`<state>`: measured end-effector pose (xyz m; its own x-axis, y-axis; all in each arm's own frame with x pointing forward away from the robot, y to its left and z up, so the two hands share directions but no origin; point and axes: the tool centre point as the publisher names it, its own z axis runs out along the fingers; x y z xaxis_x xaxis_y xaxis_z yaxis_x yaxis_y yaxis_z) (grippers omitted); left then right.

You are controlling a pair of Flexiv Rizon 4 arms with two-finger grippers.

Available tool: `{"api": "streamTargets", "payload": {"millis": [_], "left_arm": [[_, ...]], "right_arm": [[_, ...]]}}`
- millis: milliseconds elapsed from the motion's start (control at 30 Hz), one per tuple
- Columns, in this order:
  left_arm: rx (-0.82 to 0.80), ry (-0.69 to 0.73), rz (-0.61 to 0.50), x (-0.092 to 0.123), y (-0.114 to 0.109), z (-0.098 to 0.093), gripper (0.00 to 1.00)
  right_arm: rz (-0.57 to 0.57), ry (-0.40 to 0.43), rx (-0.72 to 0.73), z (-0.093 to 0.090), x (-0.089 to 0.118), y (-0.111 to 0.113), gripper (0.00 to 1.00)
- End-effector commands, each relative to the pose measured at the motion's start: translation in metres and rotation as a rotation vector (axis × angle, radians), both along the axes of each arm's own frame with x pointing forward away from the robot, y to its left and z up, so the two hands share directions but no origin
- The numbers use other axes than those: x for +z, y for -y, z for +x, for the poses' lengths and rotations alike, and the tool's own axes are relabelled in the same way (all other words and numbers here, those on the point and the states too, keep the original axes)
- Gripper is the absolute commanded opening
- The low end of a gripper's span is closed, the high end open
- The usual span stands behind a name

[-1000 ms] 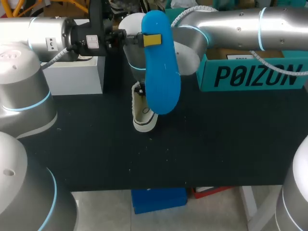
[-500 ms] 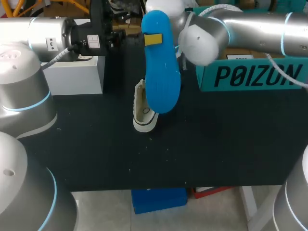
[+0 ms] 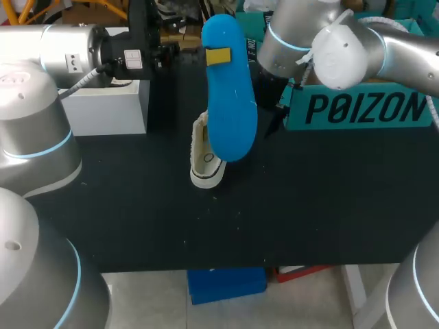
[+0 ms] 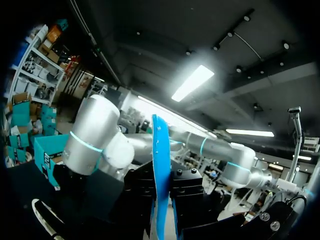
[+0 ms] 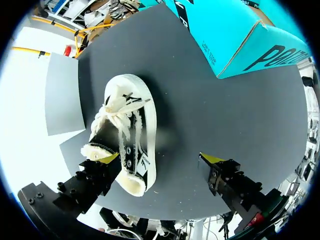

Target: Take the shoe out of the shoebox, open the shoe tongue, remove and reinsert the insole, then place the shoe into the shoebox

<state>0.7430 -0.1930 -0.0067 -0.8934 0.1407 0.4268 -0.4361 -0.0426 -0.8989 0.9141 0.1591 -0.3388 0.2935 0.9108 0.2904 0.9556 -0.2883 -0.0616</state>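
Black tabletop (image 3: 309, 205) carries everything here. The teal shoebox (image 3: 357, 110) stands at its far right side, and the white shoe (image 3: 206, 156) rests on its sole out in the open, well apart from the box, laces up and collar gaping.

The blue insole (image 3: 230, 116) is out of the shoe. It hangs on end in the air close to the shoe, clamped near its narrower upper end by the left gripper (image 3: 217, 57), whose fingers press it from both sides. The right gripper (image 5: 160, 159) hovers above the shoe with its fingers spread wide and nothing in them. One yellow tip is over the heel collar and the other is over bare table beside the shoe.

I judge that reinserting the insole is the step in hand. It should go best if the right gripper first pins the shoe, or holds the collar and tongue apart, so the shoe cannot slide or tip. The left arm could then line the insole's broad lower end up with the opening, feed it in at a slant toward the toe, and let go only once the heel end lies flat.
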Motion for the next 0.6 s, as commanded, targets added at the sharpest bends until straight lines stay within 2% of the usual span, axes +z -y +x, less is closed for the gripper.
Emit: {"api": "streamTargets", "payload": {"millis": [33,100,133,600], "left_arm": [[0.003,0.001,0.0,-0.0009,0.001,-0.0007,0.0],[0.003,0.001,0.0,-0.0009,0.001,-0.0007,0.0],[0.003,0.001,0.0,-0.0009,0.001,-0.0007,0.0],[0.003,0.001,0.0,-0.0009,0.001,-0.0007,0.0]], "right_arm": [[0.342,0.19,0.02,-0.0148,0.0216,0.0149,1.0],[0.38,0.227,0.038,-0.0177,0.0287,0.0158,1.0],[0.34,0.217,0.026,-0.0181,0.0301,0.0165,1.0],[0.34,0.217,0.026,-0.0181,0.0301,0.0165,1.0]]}}
